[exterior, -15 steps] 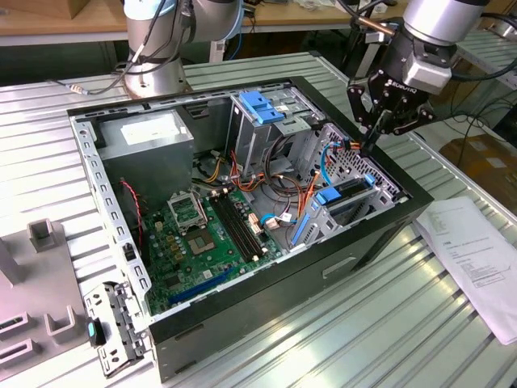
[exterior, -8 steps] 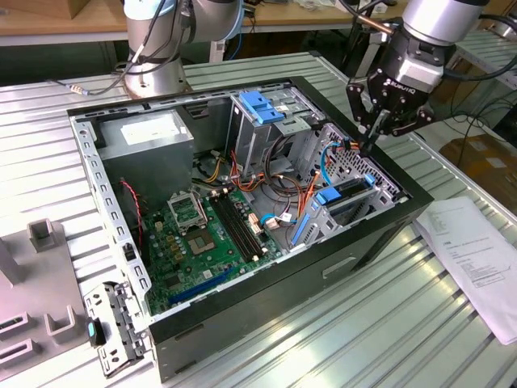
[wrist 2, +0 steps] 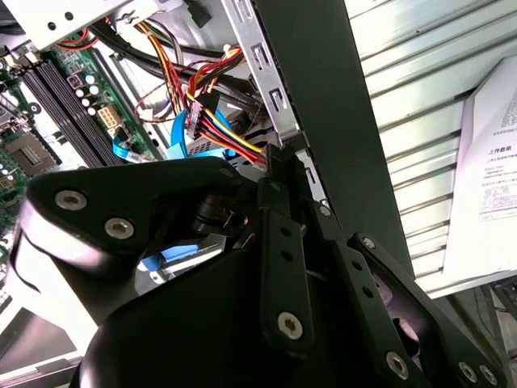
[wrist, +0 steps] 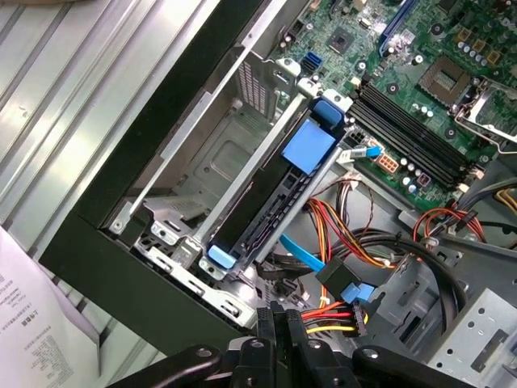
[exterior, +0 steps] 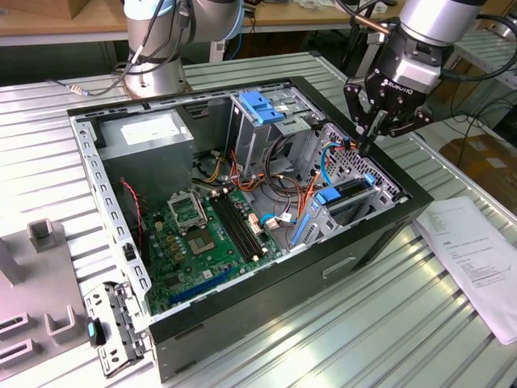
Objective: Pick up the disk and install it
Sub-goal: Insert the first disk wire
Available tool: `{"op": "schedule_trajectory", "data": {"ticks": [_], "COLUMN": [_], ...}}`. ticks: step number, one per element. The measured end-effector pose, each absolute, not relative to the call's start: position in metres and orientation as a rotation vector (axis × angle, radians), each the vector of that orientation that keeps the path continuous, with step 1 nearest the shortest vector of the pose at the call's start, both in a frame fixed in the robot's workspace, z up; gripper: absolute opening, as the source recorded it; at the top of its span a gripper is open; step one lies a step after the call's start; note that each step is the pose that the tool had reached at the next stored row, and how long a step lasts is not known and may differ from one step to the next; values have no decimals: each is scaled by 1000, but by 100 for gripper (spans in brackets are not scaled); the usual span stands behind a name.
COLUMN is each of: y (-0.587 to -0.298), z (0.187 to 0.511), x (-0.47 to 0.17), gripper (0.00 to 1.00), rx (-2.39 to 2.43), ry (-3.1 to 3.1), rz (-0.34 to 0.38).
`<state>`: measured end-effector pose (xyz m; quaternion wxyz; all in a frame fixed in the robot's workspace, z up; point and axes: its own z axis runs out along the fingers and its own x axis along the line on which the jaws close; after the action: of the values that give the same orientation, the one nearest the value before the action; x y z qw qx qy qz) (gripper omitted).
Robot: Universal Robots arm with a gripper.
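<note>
The exterior view puts the gripper (exterior: 370,139) just above the open computer case (exterior: 266,299), over the corner at the exterior view's right. Its fingers are drawn together to a point, with the power cable between them. The disk (exterior: 349,196) is not in its hold. It stands on edge in the drive bay (exterior: 380,182) below the fingertips, blue carrier rail uppermost, and looks a little tilted.

In the first wrist view the disk (wrist: 275,202) lies between the bay's metal guides, with blue tabs at both ends. Whether it has latched fully home cannot be told.

By these signs the pickup is done and the work is at the cabling stage. The closed fingers look set in a grasp on the power cable, not for a press. Any further push on the disk would call for a straight line down the guides, with the load on the carrier rail rather than on the drive's face.

Room is tight. The case's black wall runs close along one side of the bay. On the other side a bundle of red, yellow and black power wires (wrist: 339,234) and a blue data cable (wrist: 303,257) cross near the fingertips, and the plug (wrist: 338,317) sits just beside them. Above the case the space is open, and a printed sheet (exterior: 477,259) lies apart on the slatted table (exterior: 388,339).
</note>
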<state>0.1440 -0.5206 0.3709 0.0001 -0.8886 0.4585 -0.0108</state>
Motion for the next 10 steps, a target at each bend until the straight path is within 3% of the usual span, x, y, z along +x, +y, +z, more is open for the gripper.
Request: {"op": "schedule_trajectory", "data": {"ticks": [10], "y": [-521], "z": [371], "x": [143], "gripper": [17], "rx": [-2791], "ry": [1441], "rz": [-34]}}
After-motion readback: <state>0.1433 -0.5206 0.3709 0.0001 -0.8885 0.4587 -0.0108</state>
